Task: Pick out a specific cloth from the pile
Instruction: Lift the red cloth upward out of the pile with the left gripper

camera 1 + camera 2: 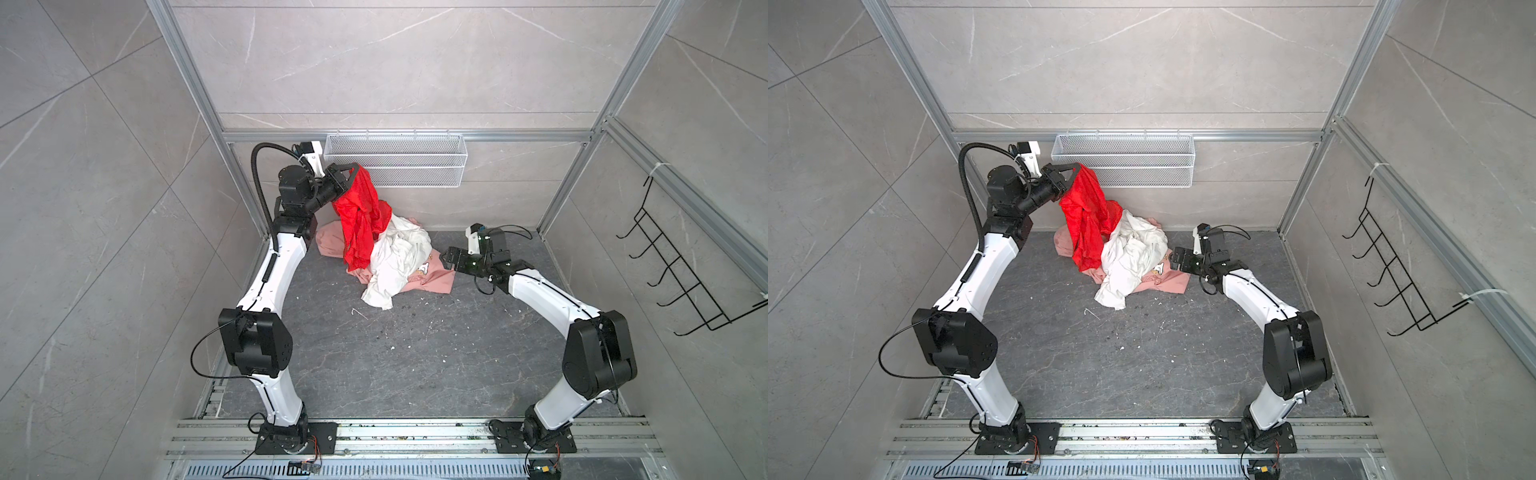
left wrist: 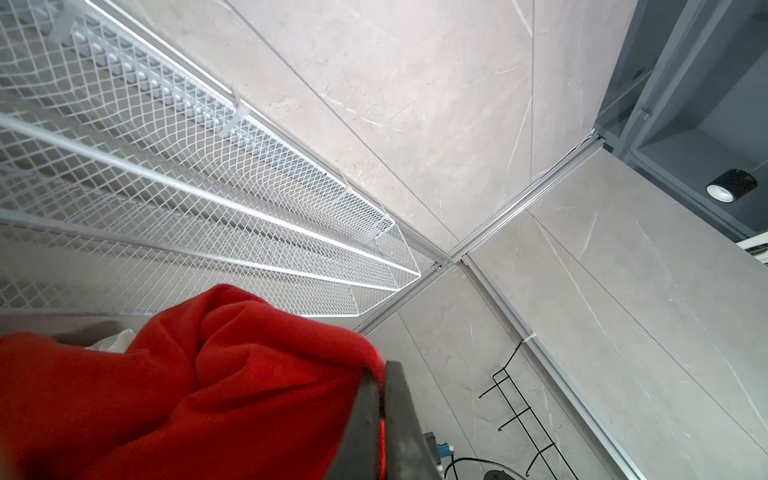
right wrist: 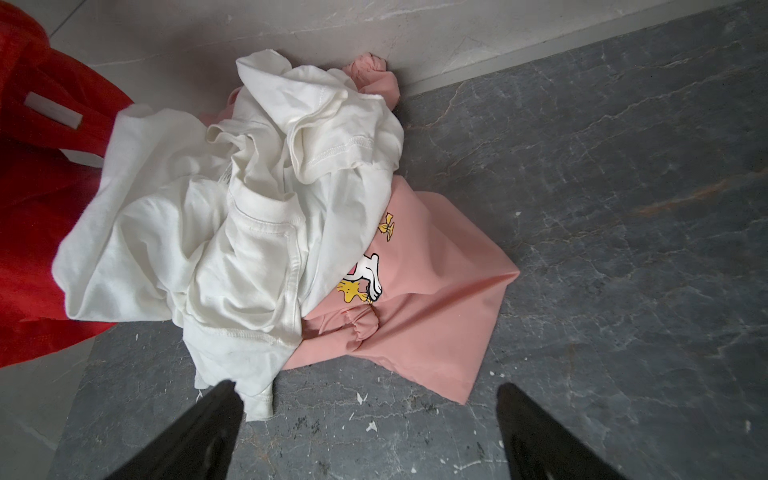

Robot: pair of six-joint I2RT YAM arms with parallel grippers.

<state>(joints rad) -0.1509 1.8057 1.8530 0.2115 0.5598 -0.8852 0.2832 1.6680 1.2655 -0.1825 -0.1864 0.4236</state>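
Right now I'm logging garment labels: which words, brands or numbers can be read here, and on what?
None can be read.
White tag on the red cloth: looks blank.
Small tag on the white garment: marks too small to read.
Cartoon print on the pink garment: picture only, no lettering.

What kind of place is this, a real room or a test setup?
Probably a mock bathroom or laundry corner built for robot tests: grey marble-look wall panels in aluminium frames, a white wire mesh basket on the back wall, a black wire hook rack on the side wall.
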